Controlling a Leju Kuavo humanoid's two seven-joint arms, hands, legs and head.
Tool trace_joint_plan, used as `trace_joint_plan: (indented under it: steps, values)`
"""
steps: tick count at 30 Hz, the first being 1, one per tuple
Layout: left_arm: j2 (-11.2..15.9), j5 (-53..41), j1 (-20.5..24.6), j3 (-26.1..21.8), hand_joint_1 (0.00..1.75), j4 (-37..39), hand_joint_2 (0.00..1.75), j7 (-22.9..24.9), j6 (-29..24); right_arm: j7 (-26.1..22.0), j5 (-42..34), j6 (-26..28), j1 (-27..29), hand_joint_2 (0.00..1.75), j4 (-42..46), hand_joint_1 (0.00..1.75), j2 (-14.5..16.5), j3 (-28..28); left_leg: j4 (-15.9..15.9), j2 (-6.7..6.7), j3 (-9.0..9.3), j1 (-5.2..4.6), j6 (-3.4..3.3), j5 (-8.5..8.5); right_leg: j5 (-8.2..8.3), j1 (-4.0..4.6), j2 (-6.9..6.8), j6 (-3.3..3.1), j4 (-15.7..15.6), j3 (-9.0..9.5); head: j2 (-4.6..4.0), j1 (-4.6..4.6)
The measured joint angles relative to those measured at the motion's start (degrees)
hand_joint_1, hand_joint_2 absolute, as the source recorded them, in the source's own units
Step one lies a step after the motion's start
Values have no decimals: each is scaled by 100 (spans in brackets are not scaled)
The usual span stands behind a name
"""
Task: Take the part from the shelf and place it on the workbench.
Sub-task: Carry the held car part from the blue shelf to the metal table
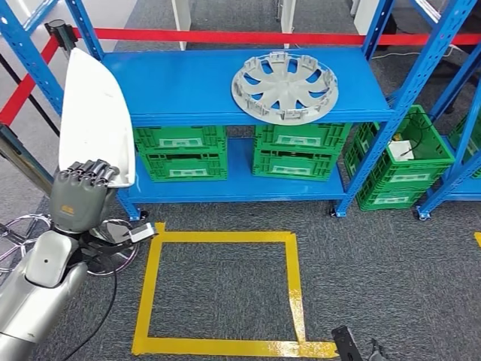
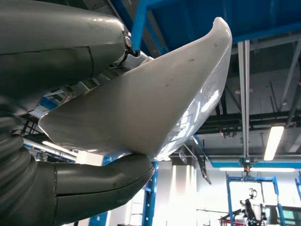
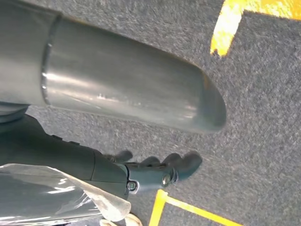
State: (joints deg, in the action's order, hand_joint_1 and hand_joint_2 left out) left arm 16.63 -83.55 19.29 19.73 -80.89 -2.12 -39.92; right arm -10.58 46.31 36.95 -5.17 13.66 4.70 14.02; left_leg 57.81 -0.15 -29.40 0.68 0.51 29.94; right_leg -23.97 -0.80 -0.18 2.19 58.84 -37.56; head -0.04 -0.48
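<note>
From the head view, the left hand (image 1: pixel 80 197) is gripping the white part (image 1: pixel 98 113) by its lower edge, fingers curled over the rim, holding it upright and clear of the blue shelf (image 1: pixel 187 86), off that shelf's left end. A grey wheel cover (image 1: pixel 285 86) is lying on the shelf top, and green crates (image 1: pixel 180 153) are sitting below. No workbench is showing here, so the carry should be kept slow, with the part held away from the shelf uprights.

From the left wrist view, the thumb (image 2: pixel 103 183) is pressing under the part (image 2: pixel 149 103) while the fingers are clamping from above; the grip looks shallow, so tilting should be avoided.

From the right wrist view, the right hand (image 3: pixel 160 172) is hanging over grey carpet (image 3: pixel 262 122) near yellow floor tape (image 3: pixel 241 14), its fingers seemingly loosely extended and holding nothing, though the angle is poor.
</note>
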Motion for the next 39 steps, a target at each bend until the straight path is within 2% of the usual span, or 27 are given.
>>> trace_joint_plan:
  steps: [1,2,4,5,6,8,9,10,12,13,14,16,17,18,20,21,23,24,25,27,29,31,32,35,36,37,39]
  values:
    - [5,26,19,3,175,4,175,-27,1,10,-9,-53,11,0,-5,0,0,12,-23,13,-66,4,-62,-73,-91,-4,7,33,36,-52,-1,9]
    - [10,61,42,7,175,9,175,-56,1,31,-15,-118,22,0,-12,0,0,28,-44,26,-146,11,-119,-156,-300,-5,14,53,169,-119,-1,28]
    - [19,164,99,10,175,34,175,-117,-1,99,-13,-265,27,0,-22,0,1,59,-50,38,-322,4,-192,-308,-915,-10,16,68,746,-264,-1,79]
    - [22,225,135,13,175,53,175,-149,-1,144,-10,-347,27,0,-29,0,2,72,-43,41,-415,-10,-203,-382,-1130,-10,16,73,1118,-311,0,95]
    - [22,278,170,18,175,77,175,-179,-1,196,-9,-433,25,0,-36,0,2,85,-36,43,-508,-24,-207,-456,-1191,-8,16,78,1424,-317,0,103]
    - [22,361,242,30,175,131,175,-244,-1,323,-29,-666,26,0,-46,0,-3,111,-11,47,-699,-44,-199,-597,-917,-1,17,68,1593,-127,0,104]
    - [22,393,279,37,175,161,175,-278,-1,390,-44,-822,25,0,-49,0,-8,125,7,47,-791,-47,-188,-661,-733,4,17,51,1393,94,0,106]
    - [22,428,321,45,175,192,175,-316,-1,456,-70,-1021,19,0,-50,0,-17,141,30,46,-873,-51,-171,-722,-663,12,17,26,1019,409,0,105]
    - [22,486,434,66,175,250,175,-391,-2,568,-126,-1472,1,0,-55,0,-39,181,69,47,-979,-63,-123,-843,-813,32,17,-27,133,1026,0,100]
    - [19,510,501,81,175,275,175,-427,-3,619,-162,-1690,-5,0,-60,0,-47,208,67,49,-1004,-63,-96,-911,-907,44,22,-48,-147,1190,0,96]
    - [14,525,564,98,175,299,175,-456,-3,667,-194,-1883,-5,0,-67,0,-52,234,53,50,-1017,-63,-64,-982,-926,55,26,-71,-274,1229,0,92]
    - [3,536,644,132,175,345,175,-497,-5,759,-251,-2180,13,0,-93,0,-57,283,56,45,-1049,-50,5,-952,-812,43,16,-141,-266,1115,0,86]
    - [1,533,659,143,175,364,175,-509,-8,792,-268,-2281,27,0,-104,0,-61,306,168,40,-1077,-45,40,-751,-739,33,6,-189,-269,1065,0,75]
    - [1,529,667,152,175,380,175,-516,-10,813,-278,-2339,40,0,-113,0,-68,328,396,38,-1118,-37,70,-438,-658,23,-5,-227,-268,999,0,66]
    - [1,527,682,167,175,403,175,-526,-15,835,-285,-2395,52,0,-118,0,-86,365,1124,36,-1201,-24,113,186,-498,31,-6,-267,-227,818,-1,50]
    - [1,529,687,173,175,413,175,-533,-16,849,-290,-2428,53,0,-119,0,-96,380,1477,36,-1217,-20,127,309,-425,33,-6,-269,-192,694,-1,50]
    - [0,555,689,179,175,428,175,-555,-16,891,-319,-2526,58,0,-121,0,-104,407,1768,36,-1078,-16,131,129,-303,36,-7,-263,-100,434,-1,48]
    - [0,575,691,179,175,432,175,-566,-16,911,-340,-2569,64,0,-123,0,-105,425,1626,34,-887,-15,118,-41,-251,36,-7,-253,-53,313,0,48]
    - [0,593,695,178,175,433,175,-574,-17,926,-360,-2604,70,0,-125,0,-105,440,1317,31,-611,-16,94,-130,-202,36,-6,-239,-11,213,0,47]
    - [-2,612,715,176,175,433,175,-589,-19,939,-384,-2639,81,0,-128,0,-105,471,454,23,0,-34,31,-7,-103,50,-1,-188,40,88,-1,52]
    - [-6,618,734,175,175,433,175,-597,-20,943,-393,-2651,92,0,-131,0,-110,498,-25,21,255,-68,-28,130,32,49,3,-127,19,27,-1,55]
    - [-10,622,740,179,175,439,175,-601,-20,948,-399,-2655,119,0,-144,0,-123,521,-80,34,155,-69,-100,16,79,35,8,-73,-10,-44,0,53]
    - [-14,623,741,184,175,443,175,-605,-19,952,-399,-2660,135,0,-151,0,-131,529,-97,45,78,-60,-145,-68,-69,31,12,-51,63,-98,0,68]
    - [-22,646,742,193,175,446,175,-638,-19,960,-395,-2691,155,0,-167,0,-144,542,-111,63,-216,-50,-231,-328,-962,19,14,-2,895,-337,0,122]
    - [-22,654,732,193,175,446,175,-652,-19,955,-391,-2696,155,0,-171,0,-145,543,-107,65,-322,-53,-234,-412,-1106,17,13,11,1259,-383,0,130]
    - [-22,657,714,191,175,446,175,-664,-19,946,-386,-2692,156,0,-173,0,-148,544,-103,67,-426,-55,-229,-494,-1080,17,14,23,1529,-371,0,134]
    - [-21,670,655,177,175,446,175,-699,-19,920,-375,-2679,163,0,-174,0,-154,547,-93,72,-637,-51,-198,-655,-695,14,13,33,1591,-125,0,146]
